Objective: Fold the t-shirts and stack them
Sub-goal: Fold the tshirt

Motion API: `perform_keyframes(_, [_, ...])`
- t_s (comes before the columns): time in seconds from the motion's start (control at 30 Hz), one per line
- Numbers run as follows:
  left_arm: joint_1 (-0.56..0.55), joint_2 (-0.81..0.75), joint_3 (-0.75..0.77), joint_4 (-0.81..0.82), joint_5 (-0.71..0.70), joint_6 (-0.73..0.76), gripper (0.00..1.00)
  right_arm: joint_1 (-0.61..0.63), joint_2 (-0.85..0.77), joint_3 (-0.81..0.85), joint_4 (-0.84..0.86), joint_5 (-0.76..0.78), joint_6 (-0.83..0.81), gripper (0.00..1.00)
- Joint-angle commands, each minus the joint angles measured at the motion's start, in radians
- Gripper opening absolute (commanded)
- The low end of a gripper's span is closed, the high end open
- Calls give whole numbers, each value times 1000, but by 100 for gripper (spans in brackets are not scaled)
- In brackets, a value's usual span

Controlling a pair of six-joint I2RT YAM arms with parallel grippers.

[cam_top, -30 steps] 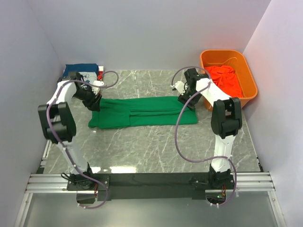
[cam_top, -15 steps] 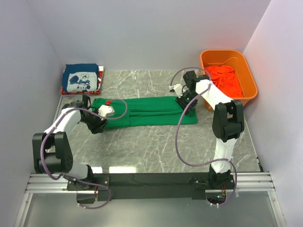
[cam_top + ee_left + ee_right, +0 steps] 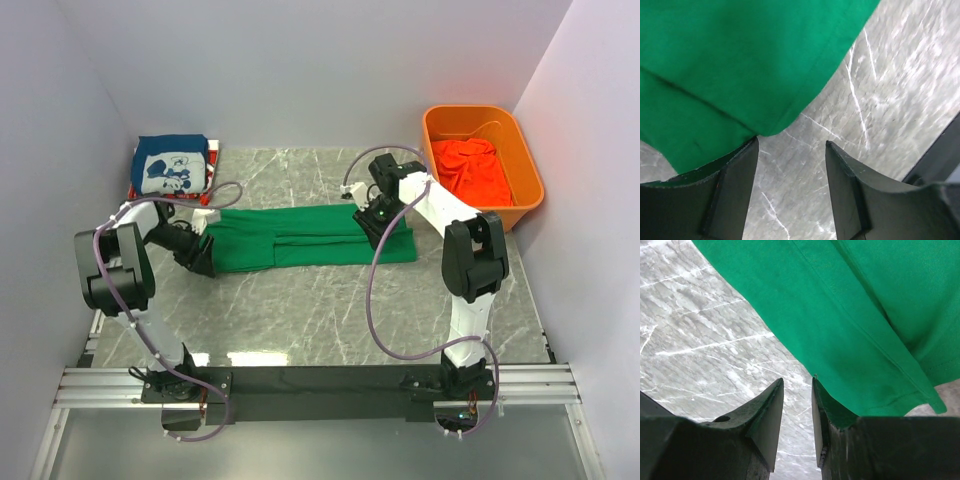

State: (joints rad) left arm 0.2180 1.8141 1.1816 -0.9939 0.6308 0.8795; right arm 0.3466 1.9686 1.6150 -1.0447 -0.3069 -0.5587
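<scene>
There are four t-shirts: one green t-shirt [image 3: 300,236], one dark blue t-shirt [image 3: 170,168] with white cartoon print, one red t-shirt [image 3: 150,194] and one orange-red t-shirt [image 3: 475,165]. There is one orange bin [image 3: 531,165]. There are two pincers, the left pincer [image 3: 791,145] and the right pincer [image 3: 797,382].

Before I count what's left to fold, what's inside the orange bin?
Inside the bin lies a crumpled orange-red shirt, filling much of it. Whether more clothes lie beneath cannot be seen, because the shirt covers whatever is under it.
</scene>
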Motion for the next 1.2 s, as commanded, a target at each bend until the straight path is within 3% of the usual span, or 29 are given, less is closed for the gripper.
perform_keyframes(0.0, [18,31,55,-55,79,-71,62,-4,-33,-10,8,0,8,36])
perform_keyframes(0.7, [14,79,52,40,125,-255,53,-4,-33,-27,22,25,-9,36])
perform_keyframes(1.1, [11,80,223,-127,231,-209,2,-12,-33,-41,26,34,-26,33])
perform_keyframes(1.17, [11,103,265,-127,251,-240,1,-12,-30,-38,29,34,-26,33])
